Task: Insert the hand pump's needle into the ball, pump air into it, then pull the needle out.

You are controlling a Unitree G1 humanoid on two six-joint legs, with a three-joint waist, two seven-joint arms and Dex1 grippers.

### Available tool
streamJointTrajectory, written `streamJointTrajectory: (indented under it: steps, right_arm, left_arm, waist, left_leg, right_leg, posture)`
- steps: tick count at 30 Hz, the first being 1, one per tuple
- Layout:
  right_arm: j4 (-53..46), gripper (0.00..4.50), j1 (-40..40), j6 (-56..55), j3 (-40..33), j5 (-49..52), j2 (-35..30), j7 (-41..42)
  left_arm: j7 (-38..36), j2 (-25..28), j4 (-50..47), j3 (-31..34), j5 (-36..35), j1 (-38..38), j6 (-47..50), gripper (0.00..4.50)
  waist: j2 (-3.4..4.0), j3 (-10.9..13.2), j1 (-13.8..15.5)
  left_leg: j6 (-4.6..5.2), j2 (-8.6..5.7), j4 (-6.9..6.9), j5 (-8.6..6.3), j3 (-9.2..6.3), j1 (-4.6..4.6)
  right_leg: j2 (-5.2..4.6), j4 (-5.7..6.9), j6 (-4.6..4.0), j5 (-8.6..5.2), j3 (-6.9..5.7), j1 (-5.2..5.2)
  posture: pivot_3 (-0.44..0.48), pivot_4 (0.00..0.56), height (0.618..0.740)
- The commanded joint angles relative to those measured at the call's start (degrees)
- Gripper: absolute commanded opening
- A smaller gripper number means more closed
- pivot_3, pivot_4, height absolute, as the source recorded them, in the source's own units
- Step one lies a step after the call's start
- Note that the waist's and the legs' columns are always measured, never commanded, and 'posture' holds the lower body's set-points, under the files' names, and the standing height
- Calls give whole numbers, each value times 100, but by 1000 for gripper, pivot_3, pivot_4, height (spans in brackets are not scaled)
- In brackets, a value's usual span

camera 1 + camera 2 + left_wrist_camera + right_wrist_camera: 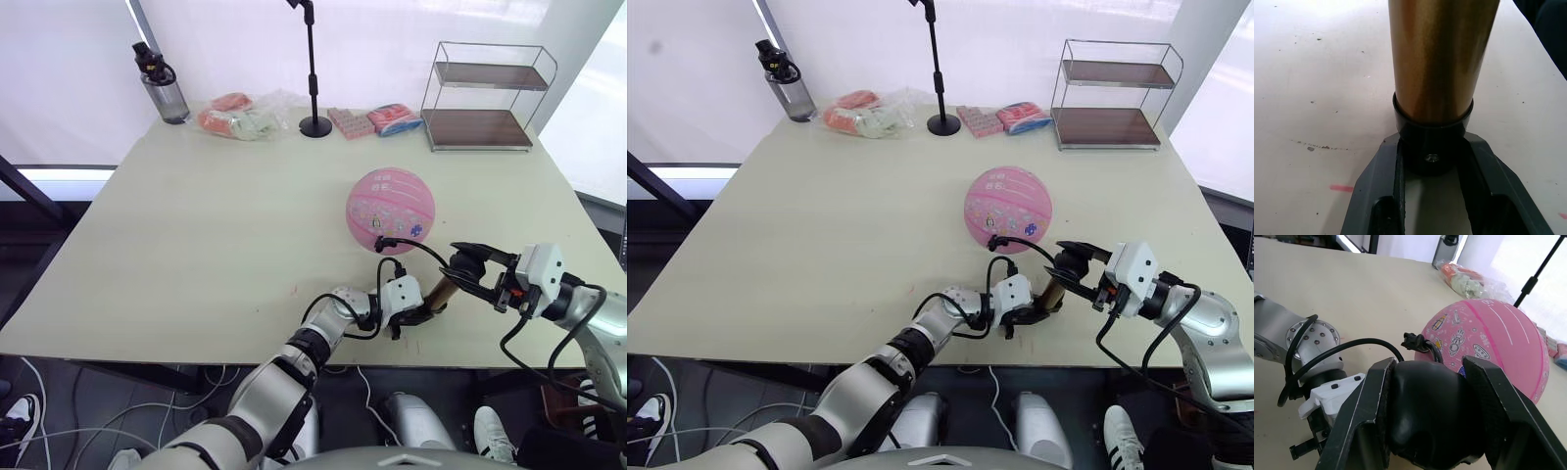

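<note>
The pink ball (390, 209) rests round on the table, right of centre. Just in front of it the hand pump (443, 291) slants up off the tabletop. My left gripper (423, 311) is shut on the pump's black bottom cap (1432, 142), under the bronze barrel (1437, 58). Over the top end, my right gripper (468, 264) is shut on the black handle (1425, 411). A thin black hose (416, 247) arcs from the pump to a black fitting (1413, 341) pressed against the ball's near side. The needle's pin is hidden there.
At the back stand a wire shelf (485, 93), a black stand (314, 69), a water bottle (162, 86) and several snack packets (240, 116). The table's front edge (196, 357) runs on the near side of my grippers.
</note>
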Motion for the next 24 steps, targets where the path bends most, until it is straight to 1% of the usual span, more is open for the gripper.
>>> streamJointTrajectory:
  steps: [1,5,7,13,15,17,21,24]
  right_arm:
    - [-229,1728,12,691,-206,433,-354,164]
    - [-855,1728,-375,1415,-850,1342,-873,148]
    - [-1044,1728,-557,1787,-1193,1777,-1145,170]
    - [-1199,1728,-1090,2697,-2101,2769,-1906,249]
    - [-1160,1728,-1276,2890,-2290,2950,-2110,292]
    - [-1113,1728,-1523,3099,-2461,3176,-2288,254]
    - [-974,1728,-2018,3469,-2623,3491,-2616,223]
    - [-832,1728,-2312,3714,-2688,3634,-2776,207]
  left_arm:
    - [-125,104,391,-152,257,258,282,998]
    - [-133,105,394,-150,270,257,276,998]
    - [-142,103,396,-152,276,258,268,998]
    - [-167,79,408,-185,296,275,233,998]
    - [-168,73,414,-190,299,281,227,998]
    - [-170,70,413,-198,304,286,221,998]
    - [-176,67,423,-203,310,289,210,998]
    - [-182,62,418,-214,322,290,199,998]
  waist:
    - [16,10,6]
    - [83,66,44]
    - [106,89,67]
    - [104,104,100]
    - [100,106,102]
    - [112,114,102]
    - [110,119,115]
    - [133,134,132]
  left_leg:
    - [0,-2,0,0,1,-1]
    - [0,-11,0,0,0,-19]
    - [1,-16,0,0,0,-28]
    - [8,-19,-1,-3,0,-37]
    - [8,-18,-1,-4,1,-37]
    - [9,-17,-1,-4,4,-36]
    - [11,-18,-1,-5,2,-41]
    - [11,-24,0,-5,6,-56]
  right_leg:
    - [-2,0,0,0,1,-1]
    - [-8,-4,2,1,1,-12]
    - [-11,-5,19,10,2,-19]
    - [-12,-16,25,9,0,-22]
    - [-12,-18,25,9,0,-22]
    - [-13,-18,25,9,1,-22]
    - [-16,-21,24,8,-4,-25]
    - [-23,-23,26,10,0,-37]
  posture:
    - [0,150,731]
    - [0,150,731]
    - [0,150,731]
    - [0,150,731]
    - [0,150,731]
    - [0,150,731]
    - [0,150,731]
    - [0,150,731]
